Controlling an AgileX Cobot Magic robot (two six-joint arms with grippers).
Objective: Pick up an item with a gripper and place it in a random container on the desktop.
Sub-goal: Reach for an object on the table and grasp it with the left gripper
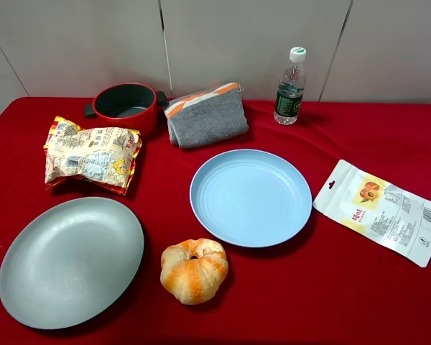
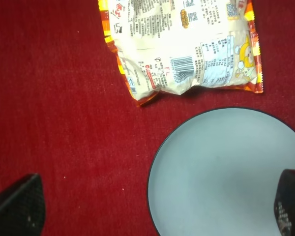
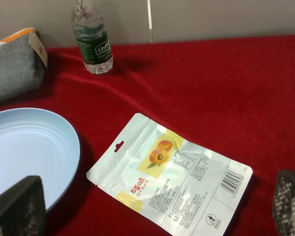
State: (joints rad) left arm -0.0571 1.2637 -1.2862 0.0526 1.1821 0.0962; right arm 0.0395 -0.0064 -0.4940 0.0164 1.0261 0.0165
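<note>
The crinkled cream-white snack bag (image 1: pixel 92 154) with red-and-yellow striped edges lies on the red-cloth desktop (image 1: pixel 330 302) at the left, just behind the large grey-green plate (image 1: pixel 72 260). Neither arm shows in the exterior high view. In the left wrist view my left gripper (image 2: pixel 155 209) is open and empty, its fingertips (image 2: pixel 17 206) wide apart above the cloth and the plate's (image 2: pixel 226 172) edge, with the bag (image 2: pixel 187 44) ahead of it and apart from it. My right gripper (image 3: pixel 155 206) is open and empty above the flat white fruit pouch (image 3: pixel 172 184).
A light blue plate (image 1: pixel 250 197) sits in the middle, a round bread loaf (image 1: pixel 194 269) in front of it. A red pot (image 1: pixel 126 106), a grey folded towel (image 1: pixel 205 115) and a water bottle (image 1: pixel 290 86) stand along the back. The white pouch (image 1: pixel 379 210) lies at the right.
</note>
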